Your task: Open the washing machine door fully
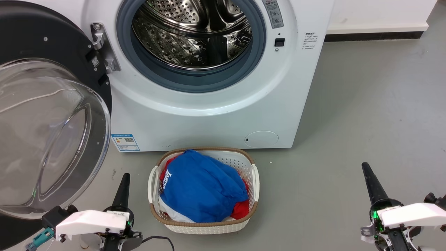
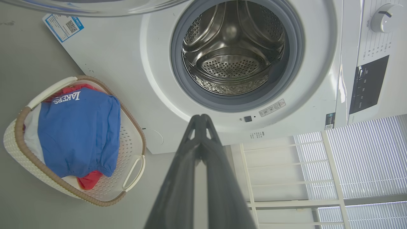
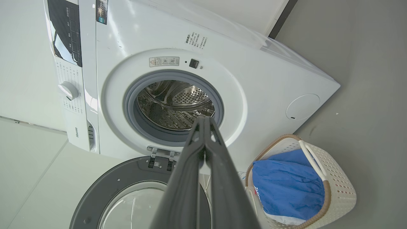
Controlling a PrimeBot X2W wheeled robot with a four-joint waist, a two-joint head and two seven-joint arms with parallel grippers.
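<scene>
Washing machine door [image 1: 52,122] wide open, left gripper [image 1: 125,176], right gripper [image 1: 364,166] both closed

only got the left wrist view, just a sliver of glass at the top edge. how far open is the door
Observer: Head view shows the large round glossy black door with its clear glass bowl swung wide to the left of the big white front-loading washing machine, inner face toward the robot.
Operator: left tool touching it
Observer: No. The left tool points up beside the door's lower rim, with grey floor showing between them.
Operator: where's the right tool
Observer: The right tool is far off at the lower right, fingers together, over the floor.
</scene>
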